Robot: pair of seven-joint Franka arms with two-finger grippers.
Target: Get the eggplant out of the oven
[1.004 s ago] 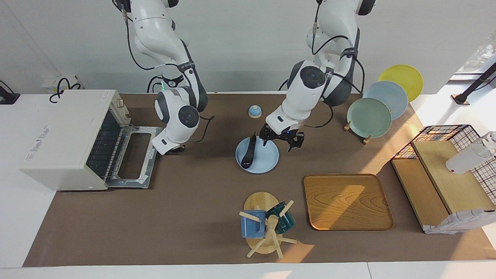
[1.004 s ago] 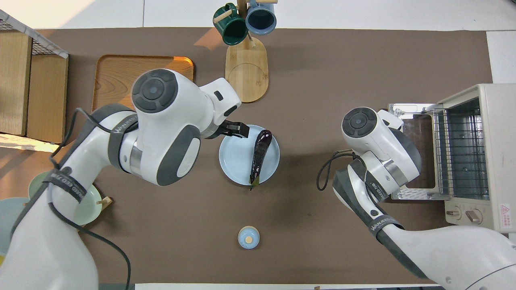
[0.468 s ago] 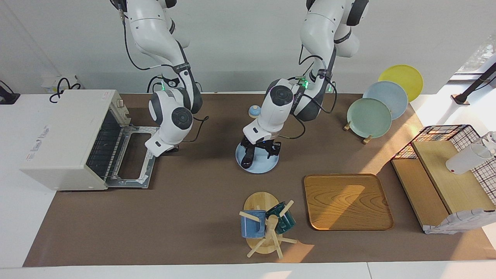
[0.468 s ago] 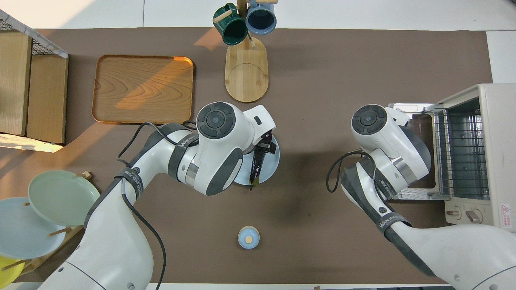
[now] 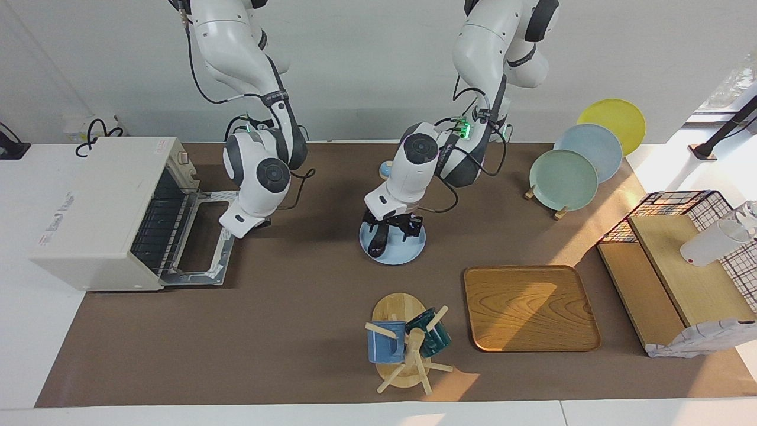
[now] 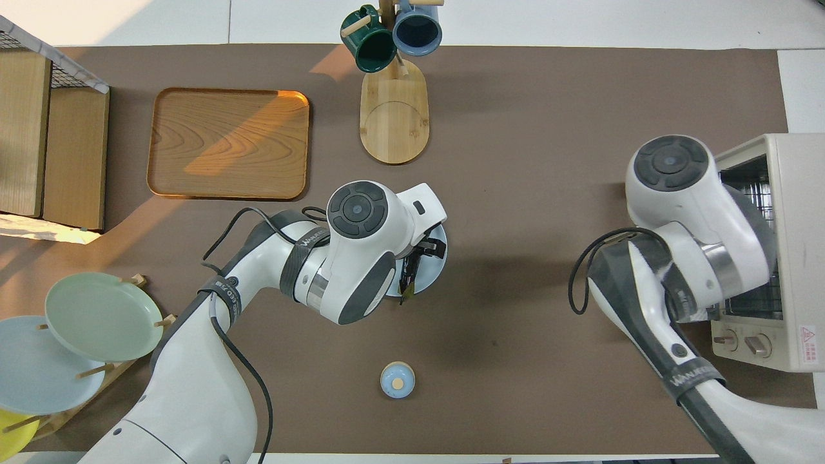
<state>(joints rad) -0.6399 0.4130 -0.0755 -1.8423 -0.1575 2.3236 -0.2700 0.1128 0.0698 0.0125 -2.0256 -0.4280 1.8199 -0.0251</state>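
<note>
The eggplant (image 5: 377, 244) lies dark and glossy on a light blue plate (image 5: 409, 252) in the middle of the table, outside the oven (image 5: 100, 207). In the overhead view only its stem half (image 6: 408, 278) shows on the plate (image 6: 430, 276) under the left hand. My left gripper (image 5: 391, 229) is down over the plate, open, with a finger on each side of the eggplant. The white oven (image 6: 796, 193) stands at the right arm's end with its door (image 5: 204, 239) dropped open and the rack bare. My right gripper (image 5: 264, 222) hangs shut and empty beside the door's edge.
A mug stand (image 5: 405, 346) with two mugs and a wooden tray (image 5: 529, 307) lie farther from the robots than the plate. A small blue lid (image 6: 397, 380) sits nearer to them. Plates on a rack (image 5: 565, 177) and a wire basket (image 5: 680, 204) stand at the left arm's end.
My left gripper swung from beside the plate to over the eggplant and came down around it. The right arm shifted toward the oven, over its open door.
</note>
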